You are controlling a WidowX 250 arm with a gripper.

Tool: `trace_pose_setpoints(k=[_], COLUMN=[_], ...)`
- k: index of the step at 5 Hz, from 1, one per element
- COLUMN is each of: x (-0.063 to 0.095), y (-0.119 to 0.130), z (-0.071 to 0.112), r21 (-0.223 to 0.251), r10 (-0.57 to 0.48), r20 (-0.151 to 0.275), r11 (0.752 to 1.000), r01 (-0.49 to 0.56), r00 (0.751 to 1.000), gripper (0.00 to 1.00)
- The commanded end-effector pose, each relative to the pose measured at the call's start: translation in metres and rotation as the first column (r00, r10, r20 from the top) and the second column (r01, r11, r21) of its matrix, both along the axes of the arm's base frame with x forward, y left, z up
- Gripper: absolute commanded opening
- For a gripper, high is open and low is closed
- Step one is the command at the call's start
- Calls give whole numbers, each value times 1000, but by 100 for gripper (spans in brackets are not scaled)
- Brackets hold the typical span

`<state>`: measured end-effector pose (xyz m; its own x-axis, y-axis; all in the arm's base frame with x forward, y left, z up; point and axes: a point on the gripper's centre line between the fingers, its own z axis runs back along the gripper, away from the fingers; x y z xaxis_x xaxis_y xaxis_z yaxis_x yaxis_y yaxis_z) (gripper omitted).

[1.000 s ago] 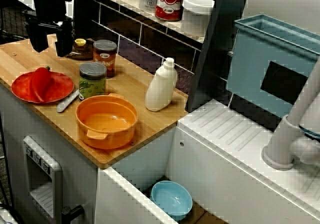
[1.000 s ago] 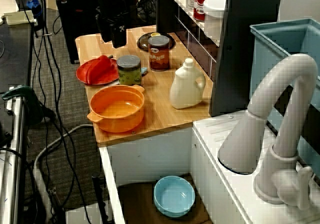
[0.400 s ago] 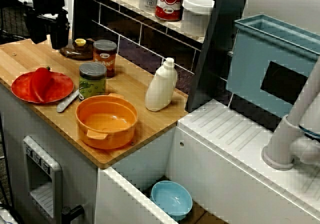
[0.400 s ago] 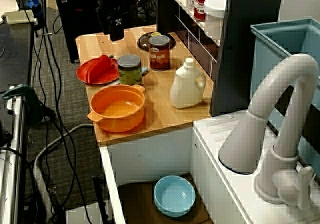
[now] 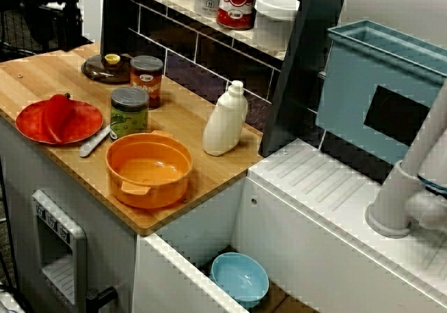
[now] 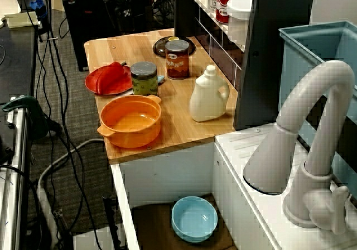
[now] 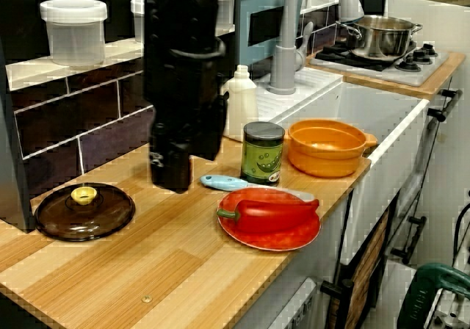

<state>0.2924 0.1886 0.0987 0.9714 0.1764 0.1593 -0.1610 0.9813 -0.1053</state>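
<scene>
Glass lid [image 7: 84,210] flat on counter [image 7: 183,270], back corner by tiled wall. Gripper [image 7: 180,175] hangs just right of it, apart; jaws spread. Risk, as judged: low sweep clips yellow knob [image 7: 84,194] or topples green can [image 7: 262,153] nearby.

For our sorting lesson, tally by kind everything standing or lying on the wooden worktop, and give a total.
Cans: 2 (green can, orange-labelled can)
Pots: 1 (orange pot)
Plates: 1 (red plate)
Peppers: 1 (red pepper)
Bottles: 1 (white bottle)
Lids: 1 (glass lid)
Utensils: 1 (blue-handled utensil)
Total: 8
</scene>
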Motion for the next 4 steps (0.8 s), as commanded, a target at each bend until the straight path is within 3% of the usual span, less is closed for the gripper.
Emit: trace_pose_setpoints(k=[1, 3, 4], x=[18, 32, 38], y=[1, -26, -12], z=[8, 2, -8], r21=[11, 34, 55], r10=[-39, -76, -53], r20=[-8, -3, -16], r11=[999, 997, 997], r01=[39, 76, 54], r00=[999, 997, 998], gripper=[100, 100, 100])
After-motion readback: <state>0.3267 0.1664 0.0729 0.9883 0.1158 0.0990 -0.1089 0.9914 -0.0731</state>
